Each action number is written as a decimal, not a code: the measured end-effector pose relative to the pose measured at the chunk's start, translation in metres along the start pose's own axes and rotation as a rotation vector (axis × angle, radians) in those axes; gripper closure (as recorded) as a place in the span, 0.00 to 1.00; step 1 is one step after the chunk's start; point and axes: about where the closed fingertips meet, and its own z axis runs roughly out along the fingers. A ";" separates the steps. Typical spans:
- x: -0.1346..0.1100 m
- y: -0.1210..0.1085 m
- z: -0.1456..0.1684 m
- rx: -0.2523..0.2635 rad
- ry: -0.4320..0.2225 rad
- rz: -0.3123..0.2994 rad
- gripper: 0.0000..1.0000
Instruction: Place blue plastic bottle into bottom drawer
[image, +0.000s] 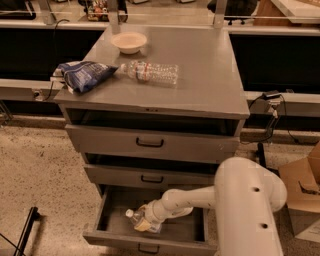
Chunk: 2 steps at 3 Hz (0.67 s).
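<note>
The bottom drawer (150, 242) of the grey cabinet is pulled open. Inside it lies the blue plastic bottle (142, 221), on its side, white cap pointing left. My white arm reaches down into the drawer from the right, and my gripper (146, 219) is on the bottle's right end, low inside the drawer. The arm's end covers most of the bottle's body.
On the cabinet top (210, 85) lie a clear ribbed bottle with a red label (152, 73), a blue chip bag (84, 75) and a white bowl (129, 42). The two upper drawers (150, 144) are slightly open. A cardboard box (302, 192) stands at the right.
</note>
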 end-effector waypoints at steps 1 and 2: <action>0.011 -0.001 0.015 0.004 0.088 0.029 0.82; 0.018 0.003 0.034 -0.023 0.066 0.098 0.59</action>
